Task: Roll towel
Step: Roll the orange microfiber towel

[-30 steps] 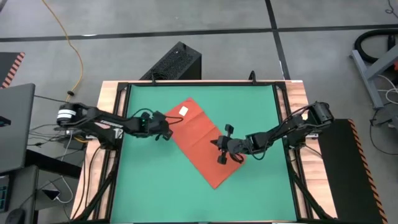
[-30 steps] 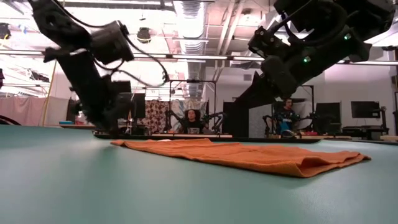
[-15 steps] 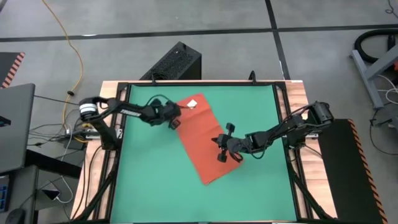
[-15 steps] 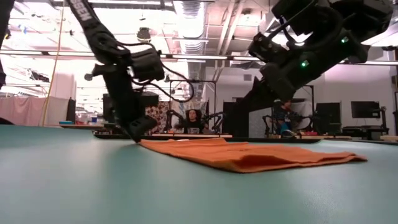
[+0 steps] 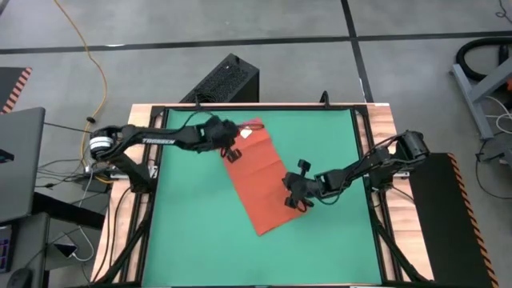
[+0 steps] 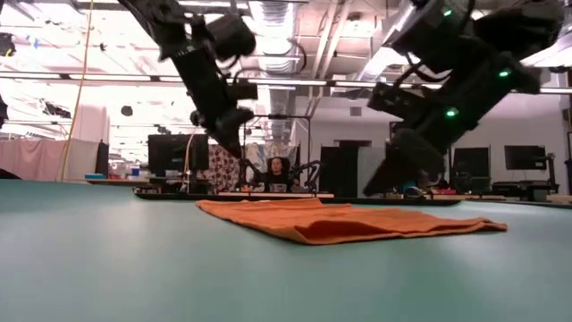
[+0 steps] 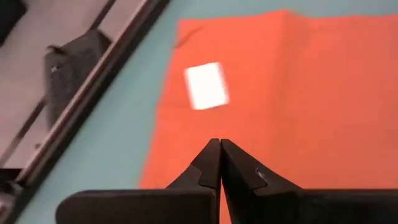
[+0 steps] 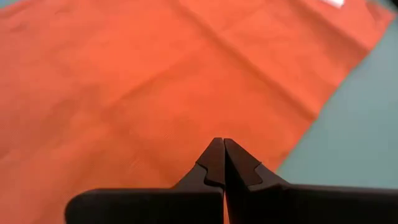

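Towel [image 5: 258, 178]: one; arms: two

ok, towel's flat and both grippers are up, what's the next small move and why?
Probably open the left gripper and lower it to the towel end by the white tag. The towel lies flat, unrolled, on the green mat; both grippers are shut, holding nothing, right gripper over the towel.

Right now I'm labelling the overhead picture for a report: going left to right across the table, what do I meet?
Left gripper, shut, over the towel's far end → small white tag → orange-red towel lying flat on the green mat → right gripper, shut, at the towel's right edge.
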